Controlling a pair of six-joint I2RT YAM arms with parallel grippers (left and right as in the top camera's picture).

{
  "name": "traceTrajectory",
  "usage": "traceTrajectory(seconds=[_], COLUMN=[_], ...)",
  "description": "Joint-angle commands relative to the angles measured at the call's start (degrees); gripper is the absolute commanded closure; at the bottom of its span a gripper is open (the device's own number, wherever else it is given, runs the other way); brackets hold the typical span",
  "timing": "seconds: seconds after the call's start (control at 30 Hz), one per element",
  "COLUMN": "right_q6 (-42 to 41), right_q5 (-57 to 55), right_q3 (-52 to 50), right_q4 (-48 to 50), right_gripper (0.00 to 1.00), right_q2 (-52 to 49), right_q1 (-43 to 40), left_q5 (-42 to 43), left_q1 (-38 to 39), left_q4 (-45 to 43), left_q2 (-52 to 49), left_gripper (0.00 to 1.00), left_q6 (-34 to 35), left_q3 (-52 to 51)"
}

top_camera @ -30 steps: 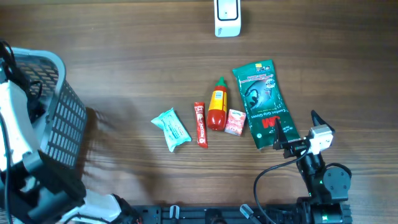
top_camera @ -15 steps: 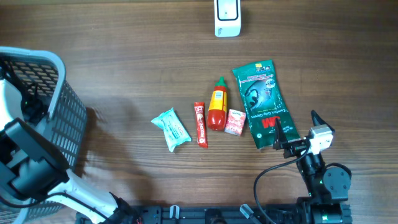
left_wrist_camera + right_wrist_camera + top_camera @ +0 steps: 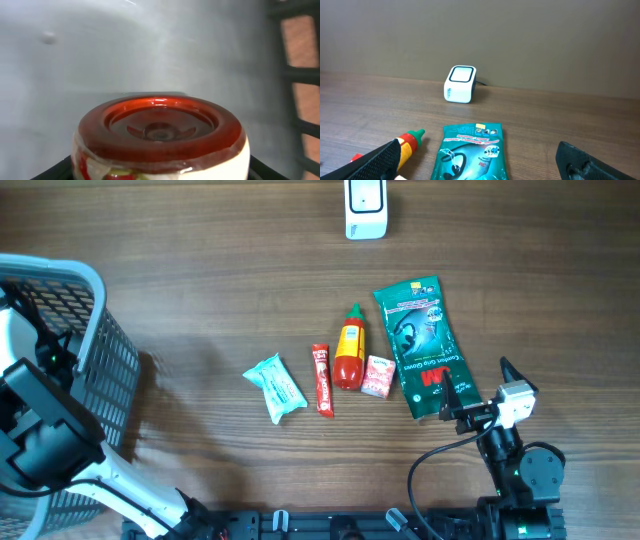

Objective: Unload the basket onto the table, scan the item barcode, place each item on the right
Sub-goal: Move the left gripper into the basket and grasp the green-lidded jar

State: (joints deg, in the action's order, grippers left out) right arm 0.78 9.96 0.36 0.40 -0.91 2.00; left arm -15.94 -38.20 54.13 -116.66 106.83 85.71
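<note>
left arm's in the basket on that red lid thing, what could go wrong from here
1. The left gripper straddles the round, glossy red-lidded container; whether it grips firmly cannot be told, so it might slip or tip on lifting.
2. The basket has its mesh wall close beside; the left arm could snag and drag it.
3. The scanner sits across the table, a long carry.

Left arm (image 3: 40, 445), at 8 o'clock in the overhead view: a boxy matt-black housing on a smooth, curved white link (image 3: 130, 488). Right arm (image 3: 520, 470), at 5 o'clock: black links, a round black joint housing, a small white-and-grey block (image 3: 515, 398) at the wrist, and a thin black cable (image 3: 411, 480) looping beside it. Right pincer (image 3: 482, 165): two black wedge-shaped fingers (image 3: 380, 159). A black base rail (image 3: 330, 528) spans 6 o'clock.
</note>
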Motion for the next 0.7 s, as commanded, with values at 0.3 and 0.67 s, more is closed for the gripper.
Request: traceTrajectory(seconds=[0.3, 0.67], right_q6=[0.6, 0.6], right_q5=[-1.0, -1.0], right_q3=[-0.1, -0.1], right_q4=[0.2, 0.2], right_gripper=[0.0, 0.0], right_q2=[0.5, 0.5], right_q1=[0.3, 0.3], left_q5=[-0.1, 15.7], left_q1=[-0.9, -1.7], left_q4=[4.4, 0.4], left_q2=[20.9, 52.9], left_gripper=[0.4, 0.35], left_q6=[-7.7, -17.9], left_q3=[-0.4, -0.4])
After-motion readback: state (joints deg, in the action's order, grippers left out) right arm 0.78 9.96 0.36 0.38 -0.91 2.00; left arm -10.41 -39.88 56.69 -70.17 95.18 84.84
